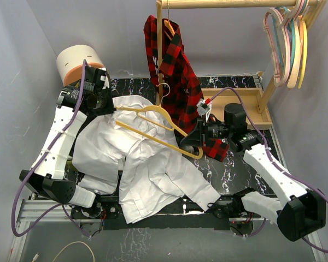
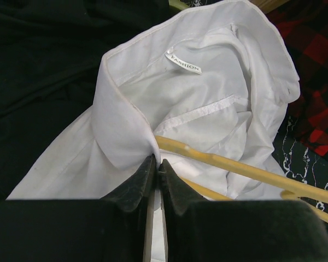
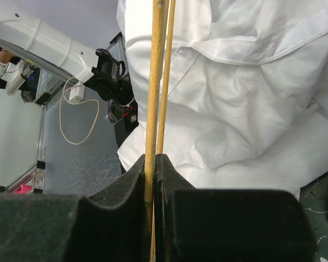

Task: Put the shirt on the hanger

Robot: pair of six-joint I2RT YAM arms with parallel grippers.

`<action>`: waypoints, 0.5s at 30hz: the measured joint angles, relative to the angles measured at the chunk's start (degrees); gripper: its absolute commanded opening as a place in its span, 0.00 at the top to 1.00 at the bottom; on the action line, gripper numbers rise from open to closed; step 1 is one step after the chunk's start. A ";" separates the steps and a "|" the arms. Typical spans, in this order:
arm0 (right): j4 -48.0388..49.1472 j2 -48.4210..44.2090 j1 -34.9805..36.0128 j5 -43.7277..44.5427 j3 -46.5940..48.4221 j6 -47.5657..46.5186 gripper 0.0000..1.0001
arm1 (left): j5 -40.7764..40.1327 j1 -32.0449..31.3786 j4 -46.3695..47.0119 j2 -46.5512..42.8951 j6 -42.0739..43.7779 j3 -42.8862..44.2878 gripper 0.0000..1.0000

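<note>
**Collar pinched, hanger clamped above the shirt**

Pinches the collar edge of the shirt (image 1: 147, 169) between the closed fingers of the left end effector (image 2: 156, 162), with white cloth caught in the thin slit between them. Clamps the hanger (image 1: 144, 108) in the right end effector (image 3: 154, 159), jaws shut tight on one yellow rod near the hanger's right corner, a second rod running just beside it. Holds the hanger stretched between the two arms, over the shirt's upper part, silver hook pointing to the far side toward the plaid shirt (image 1: 177, 82). Shows, from the left wrist, one yellow arm lying under the collar flap right beside the fingertips, collar open, label (image 2: 185, 63) facing the camera. Finds the shirt rumpled on the desk (image 1: 229, 180) between the two arms, cloth spilling toward the near edge, and a black garment (image 2: 38, 82) beside it in the left wrist view. Has the plaid shirt hanging on the wooden rack (image 1: 235, 4) at the back, pastel hangers (image 1: 287, 43) bunched at the rail's right end.
</note>
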 measured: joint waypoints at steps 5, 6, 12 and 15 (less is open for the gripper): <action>-0.55 4.98 1.36 0.28 2.19 -1.92 0.92 | 1.33 -0.74 -0.28 0.20 0.90 1.25 0.96; -0.70 5.49 1.42 0.26 2.47 -2.10 0.92 | 1.90 -0.96 -0.37 0.17 1.18 1.38 0.96; -6.47 6.84 1.75 2.95 6.47 -6.49 0.92 | 4.68 -1.44 -1.46 -0.04 4.20 3.87 0.98; -9.53 6.91 1.86 5.03 8.66 -8.72 0.92 | 6.60 -1.64 -2.05 -0.85 6.58 5.09 0.98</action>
